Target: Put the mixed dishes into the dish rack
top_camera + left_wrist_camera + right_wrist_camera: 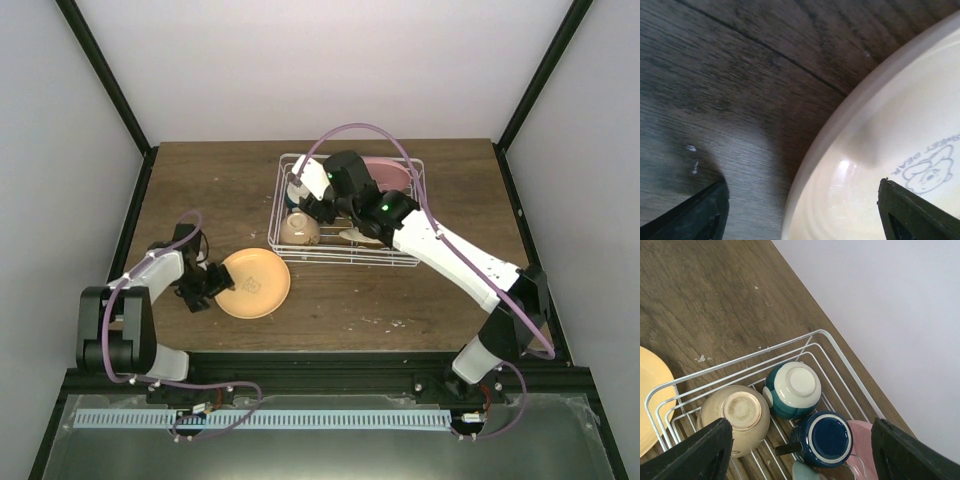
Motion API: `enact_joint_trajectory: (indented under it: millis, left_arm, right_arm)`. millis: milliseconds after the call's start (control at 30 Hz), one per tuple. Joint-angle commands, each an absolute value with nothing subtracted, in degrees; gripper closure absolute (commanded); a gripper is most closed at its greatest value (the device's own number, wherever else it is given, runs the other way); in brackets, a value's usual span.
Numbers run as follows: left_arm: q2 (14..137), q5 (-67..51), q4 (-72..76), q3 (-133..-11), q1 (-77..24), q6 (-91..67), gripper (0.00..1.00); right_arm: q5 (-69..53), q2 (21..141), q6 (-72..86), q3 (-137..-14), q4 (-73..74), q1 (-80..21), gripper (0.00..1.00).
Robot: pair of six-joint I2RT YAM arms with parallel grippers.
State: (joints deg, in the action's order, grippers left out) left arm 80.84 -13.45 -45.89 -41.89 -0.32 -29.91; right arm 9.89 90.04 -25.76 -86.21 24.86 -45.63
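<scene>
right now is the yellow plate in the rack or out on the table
Out. The yellow plate lies flat on the table, outside the dish rack, by its near-left corner.

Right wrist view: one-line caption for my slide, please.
Cream bowl, white-and-blue bowl and dark blue mug sit upside down in the dish rack; the yellow plate lies outside on the table.

setting: a robot test cell in a lab. indicators: a wood-grain table [220, 180] boxed in by plain white panels [320, 60] and black frame bars [105, 75]; a left arm [150, 272] and a right arm [460, 262] bolted at the table's near edge; purple cables [360, 128] looped in the open; a slotted white strip [300, 418] along the front. household items present: a wire dish rack [300, 155] and a yellow plate [255, 283], set straight on the table.
</scene>
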Motion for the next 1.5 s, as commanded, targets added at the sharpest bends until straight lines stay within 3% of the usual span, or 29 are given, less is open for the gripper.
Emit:
enact_joint_trajectory:
  millis: [0,300,467,667,1067,1467]
  left_arm:
    - [83.78,-15.50,-41.76,-40.65,-0.44,-29.84,0.20]
    - [86.48,-15.54,-40.74,-40.20,-0.62,-29.01,0.69]
    - [85.09,-14.41,-42.67,-41.35,-0.62,-28.78,0.86]
    - [81.29,-14.74,-48.30,-46.23,0.29,-28.99,0.93]
    - [73.03,-15.10,-68.88,-54.41,1.35,-24.70,0.97]
    - [66.07,-8.93,-69.77,-55.71,5.02,-28.28,1.00]
  right_arm:
    - [10.19,91.46,-24.42,-90.26,27.91,-45.79,0.24]
    - [10.24,91.14,-23.29,-89.24,28.83,-45.79,0.26]
    - [10.29,91.23,-23.44,-88.61,28.34,-45.79,0.27]
    - [9.84,91.75,-23.73,-88.37,26.70,-45.79,0.27]
    - [5.47,94.42,-24.04,-89.66,25.90,-44.61,0.22]
    - [2.79,98.05,-24.02,-92.46,25.53,-43.79,0.22]
